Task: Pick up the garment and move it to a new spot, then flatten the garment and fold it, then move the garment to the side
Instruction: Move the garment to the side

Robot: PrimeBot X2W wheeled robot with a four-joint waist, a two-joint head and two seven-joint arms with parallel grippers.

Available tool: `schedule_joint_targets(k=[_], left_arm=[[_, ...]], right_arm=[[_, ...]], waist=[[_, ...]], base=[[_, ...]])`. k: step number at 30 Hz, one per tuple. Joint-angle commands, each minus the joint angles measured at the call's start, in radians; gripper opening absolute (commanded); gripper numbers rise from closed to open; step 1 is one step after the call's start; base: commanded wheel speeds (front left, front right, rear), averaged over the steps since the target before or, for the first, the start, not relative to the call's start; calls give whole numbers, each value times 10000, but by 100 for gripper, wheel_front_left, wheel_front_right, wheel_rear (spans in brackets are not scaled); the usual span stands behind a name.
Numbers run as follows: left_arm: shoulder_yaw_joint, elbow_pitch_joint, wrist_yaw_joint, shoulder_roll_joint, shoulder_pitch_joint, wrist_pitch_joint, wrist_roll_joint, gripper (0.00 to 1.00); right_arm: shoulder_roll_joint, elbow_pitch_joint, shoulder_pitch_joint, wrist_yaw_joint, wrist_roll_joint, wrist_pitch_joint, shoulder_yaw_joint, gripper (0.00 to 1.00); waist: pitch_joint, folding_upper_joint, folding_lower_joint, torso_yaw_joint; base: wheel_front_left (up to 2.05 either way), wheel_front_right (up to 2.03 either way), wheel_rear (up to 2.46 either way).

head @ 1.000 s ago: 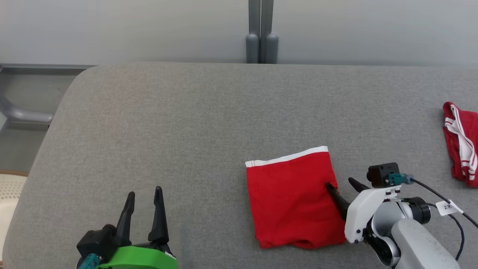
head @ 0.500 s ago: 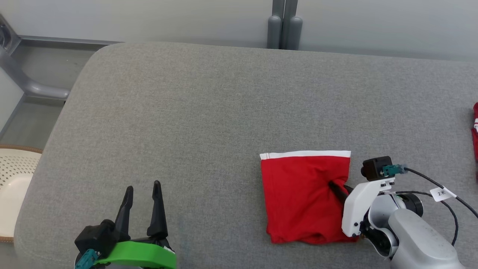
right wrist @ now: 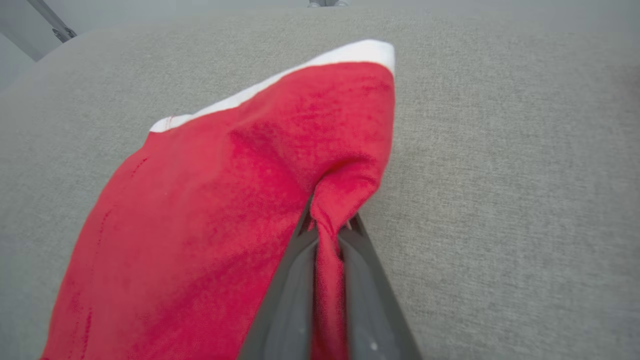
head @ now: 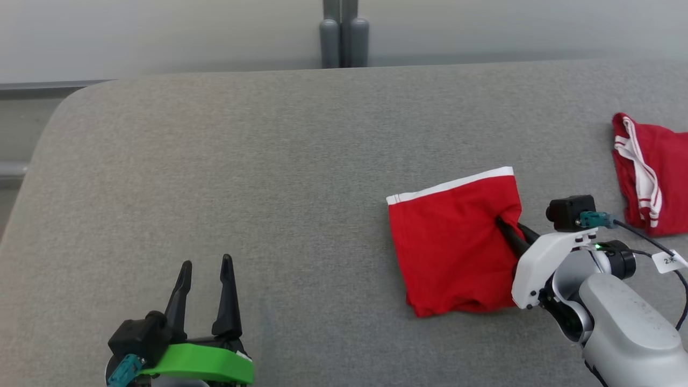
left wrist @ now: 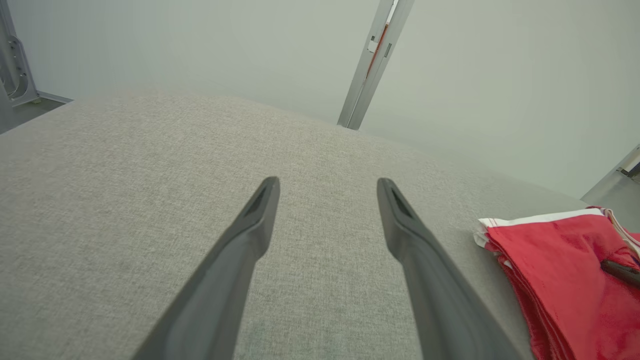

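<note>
The garment [head: 454, 242] is a folded red piece with a white band along its far edge, lying on the grey padded table [head: 269, 161] right of centre. My right gripper [head: 508, 226] is shut on the garment's right edge; the right wrist view shows a pinched ridge of the red garment [right wrist: 225, 200] caught between the two dark fingers [right wrist: 290, 280]. My left gripper [head: 207, 269] stands open at the lower left over bare table, far from the cloth. In the left wrist view the garment [left wrist: 560, 270] lies at the right, and my left gripper [left wrist: 327, 187] holds nothing.
A second red cloth with white stripes [head: 647, 172] lies bunched at the table's far right edge. A grey post [head: 338, 32] stands behind the table against the pale wall. The table's rounded left corner [head: 59, 107] drops off to the floor.
My right gripper has shut on the garment's right edge, bunching the cloth there. The head camera has swung, shifting the whole picture. My left gripper stays open in place.
</note>
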Motion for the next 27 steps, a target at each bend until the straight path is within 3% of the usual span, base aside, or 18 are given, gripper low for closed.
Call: schedule_joint_targets(k=[1, 10, 15, 21, 27], left_arm=[[-2, -28, -51, 26, -231, -1, 90, 100], [-92, 66, -267, 41, -681, -1, 613, 100], [-92, 184, -367, 144, -928, 0, 856, 100], [-89, 286, -430, 154, -1068, 0, 988, 100], [-7, 346, -423, 138, -1094, -1, 926, 100]], right_arm=[[-32, -44, -150, -15, -83, -123, -64, 0], [238, 124, -532, -15, -344, -570, -343, 0], [513, 295, -769, -15, -429, -798, -308, 0], [689, 516, -1025, -15, -487, -1053, -228, 0], [787, 737, -1413, -15, -635, -1265, -166, 0]], waist=[[233, 0, 0, -1212], [876, 0, 0, -3766], [1179, 0, 0, -4663], [1282, 0, 0, -4926], [1268, 0, 0, -4561]], base=[[0, 0, 0], [0, 0, 0], [0, 0, 0], [0, 0, 0], [0, 0, 0]])
